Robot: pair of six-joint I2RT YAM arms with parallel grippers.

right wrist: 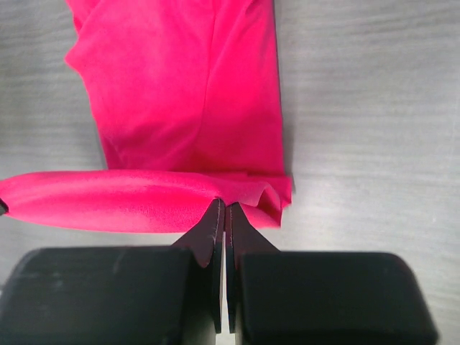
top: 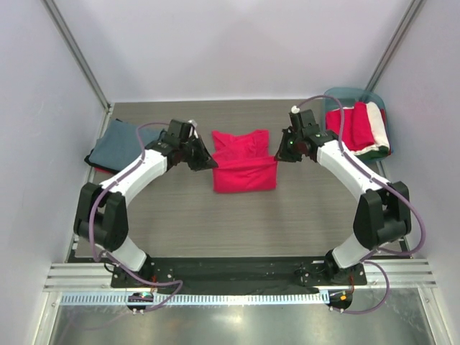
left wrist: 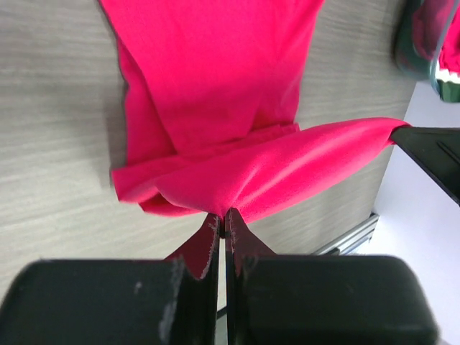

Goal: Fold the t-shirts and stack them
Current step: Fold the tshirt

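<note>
Lying at the far left of the desk (top: 180, 215), a slate blue-grey t-shirt (top: 115, 146) rests flat, apart from both arms. Just right of it, the left end effector (top: 210, 163) is closed on the left edge of the crimson t-shirt (top: 244, 174), its fingers pinched together on a tuck of the cloth. The crimson t-shirt sits in the middle of the desk, partly folded into a rough rectangle. One band of its fabric is drawn taut between the two end effectors and raised a little off the layers beneath. On the shirt's right edge, the right end effector (top: 280, 154) is likewise clamped shut on the red fabric. Farther right, in the far right corner, a pile of red and white t-shirts (top: 357, 128) lies at a teal tub (top: 343, 93). Whether it sits in the tub or on it is hard to tell. The pile is well apart from the crimson one.
</note>
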